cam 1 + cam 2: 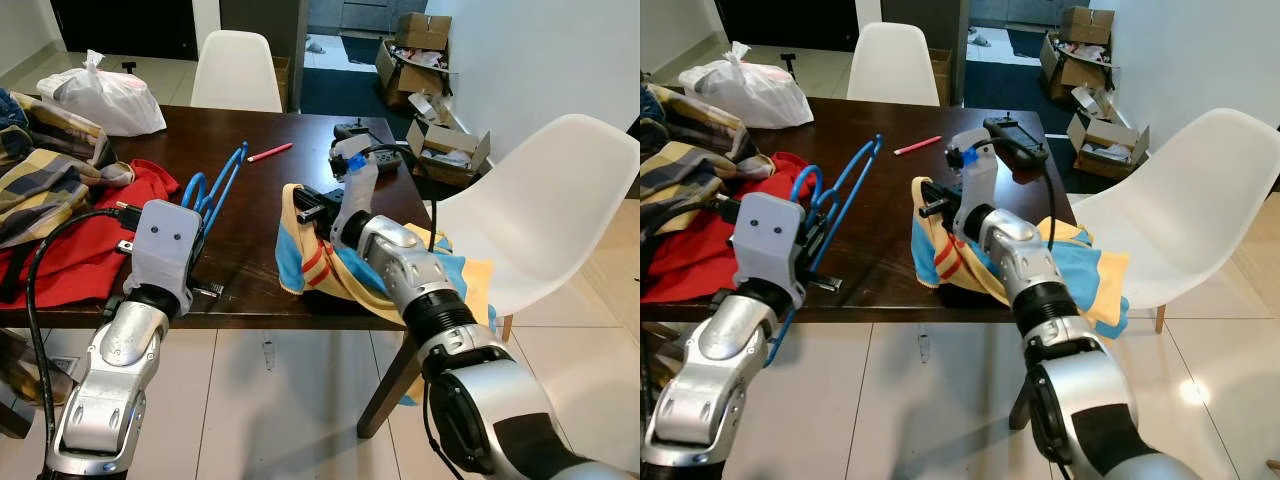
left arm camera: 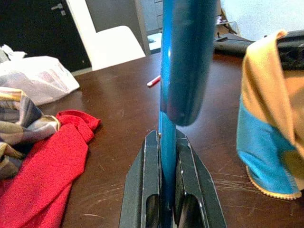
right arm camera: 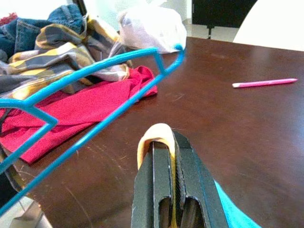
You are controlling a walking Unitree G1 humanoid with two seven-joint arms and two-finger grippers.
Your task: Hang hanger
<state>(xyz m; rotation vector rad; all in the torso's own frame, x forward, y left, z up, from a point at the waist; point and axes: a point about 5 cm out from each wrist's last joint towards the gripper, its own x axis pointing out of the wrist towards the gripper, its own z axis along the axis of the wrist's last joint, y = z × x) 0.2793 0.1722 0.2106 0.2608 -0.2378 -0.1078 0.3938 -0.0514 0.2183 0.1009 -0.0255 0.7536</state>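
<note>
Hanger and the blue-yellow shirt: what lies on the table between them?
A pink pencil lies between the hanger and the shirt, seen in both eye views.

The blue hanger (image 1: 212, 190) is hidden at its lower end behind the left wrist housing. In the left wrist view it blurs and runs off the frame at 12 o'clock. The yellow-and-blue garment (image 1: 1080, 270) is covered in part by the right forearm, and its hem drops behind the table (image 1: 255, 250) edge.

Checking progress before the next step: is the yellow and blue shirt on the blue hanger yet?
No. The shirt is pinched by the right hand, apart from the hanger in the left hand.
</note>
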